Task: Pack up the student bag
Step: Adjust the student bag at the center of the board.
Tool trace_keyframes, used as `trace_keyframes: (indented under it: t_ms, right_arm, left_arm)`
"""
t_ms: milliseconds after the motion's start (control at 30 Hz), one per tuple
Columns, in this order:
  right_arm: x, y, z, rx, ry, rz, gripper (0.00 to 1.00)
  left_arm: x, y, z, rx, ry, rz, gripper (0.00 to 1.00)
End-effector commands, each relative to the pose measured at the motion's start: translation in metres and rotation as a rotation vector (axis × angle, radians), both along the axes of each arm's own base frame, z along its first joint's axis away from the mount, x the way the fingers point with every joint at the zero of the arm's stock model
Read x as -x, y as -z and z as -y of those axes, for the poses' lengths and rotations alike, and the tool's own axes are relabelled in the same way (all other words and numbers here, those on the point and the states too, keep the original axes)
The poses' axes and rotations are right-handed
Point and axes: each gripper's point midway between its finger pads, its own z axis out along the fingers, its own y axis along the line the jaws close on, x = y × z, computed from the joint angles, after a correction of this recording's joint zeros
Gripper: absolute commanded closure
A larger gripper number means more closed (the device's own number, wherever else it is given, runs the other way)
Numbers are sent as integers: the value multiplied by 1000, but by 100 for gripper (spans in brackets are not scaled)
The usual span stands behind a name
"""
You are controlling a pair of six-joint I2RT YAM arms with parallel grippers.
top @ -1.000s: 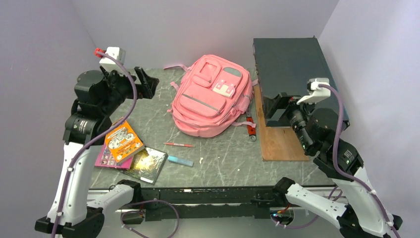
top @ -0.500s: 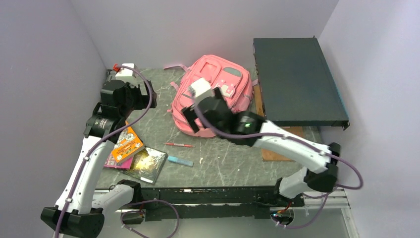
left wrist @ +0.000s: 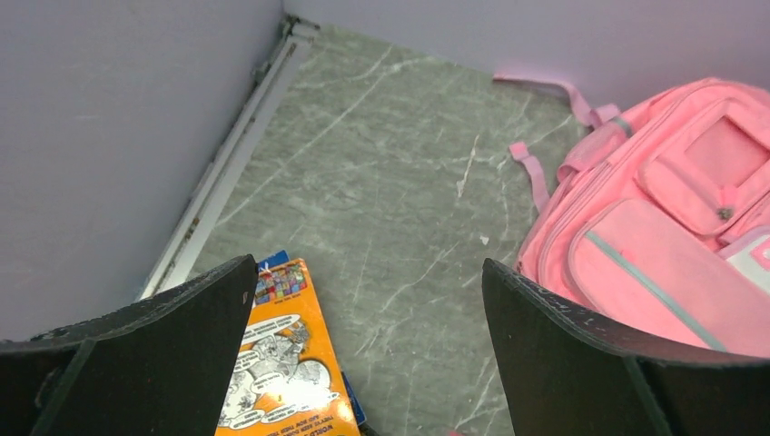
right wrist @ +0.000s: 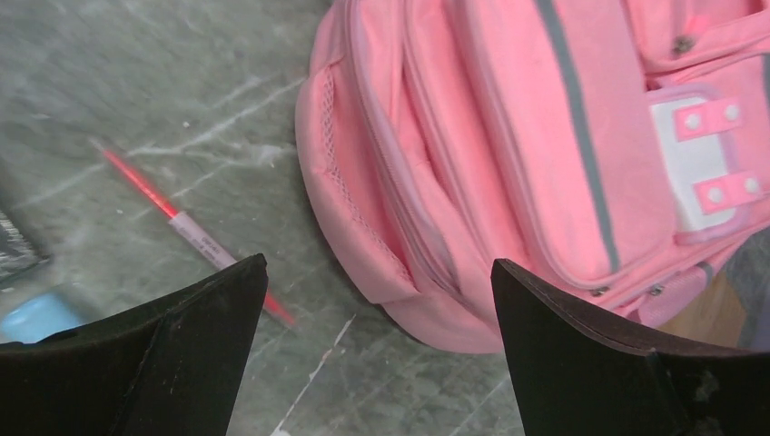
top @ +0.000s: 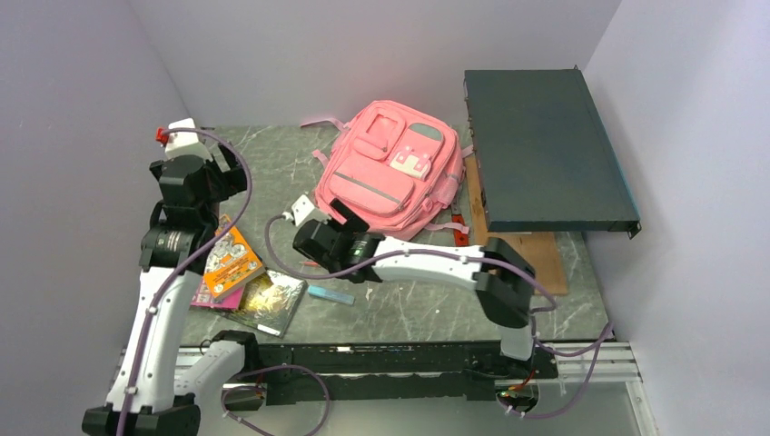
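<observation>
Bag point(top: 386, 177) lies front up at the back middle of your table point(top: 409, 304). Your right gripper point(right wrist: 377, 263), jaws apart and empty, hovers over the bag's near corner, with the red pen point(right wrist: 191, 232) close by. Your left gripper point(left wrist: 368, 263), jaws also apart and empty, hangs above the table between the orange book point(left wrist: 281, 363) and the bag.

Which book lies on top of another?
The orange book: it rests on the magenta book. The dark book lies next to them.
</observation>
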Motion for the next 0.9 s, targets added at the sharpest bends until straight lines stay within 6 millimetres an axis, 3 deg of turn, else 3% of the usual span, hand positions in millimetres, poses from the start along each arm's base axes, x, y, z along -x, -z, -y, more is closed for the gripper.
trace_keyframes:
  t_ms: [0,167,267,400,567,667,733,867]
  right_arm:
    - [-28,5,-3,-28,55,72,4]
    - [-49,31,3,-2,81,89,6]
    - [-59,43,14,19,109,86,12]
    - [-64,53,21,8,78,82,32]
    - [-55,68,16,-27,-23,50,48]
    - [-56,65,21,-57,-18,49,73]
    - [-58,60,29,-63,0,62,100]
    - [-50,37,35,-97,-58,77,100]
  left_arm:
    - [-23,13,8,69,61,-49,1]
    - [-52,53,33,220,209,-184,1]
    - [-68,81,55,338,326,-270,1]
    - [-82,121,90,536,489,-400,6]
    - [-95,163,109,727,579,-523,10]
    - [-98,174,115,774,597,-536,8]
    - [-100,182,120,809,608,-545,8]
    - [-103,195,136,958,602,-604,11]
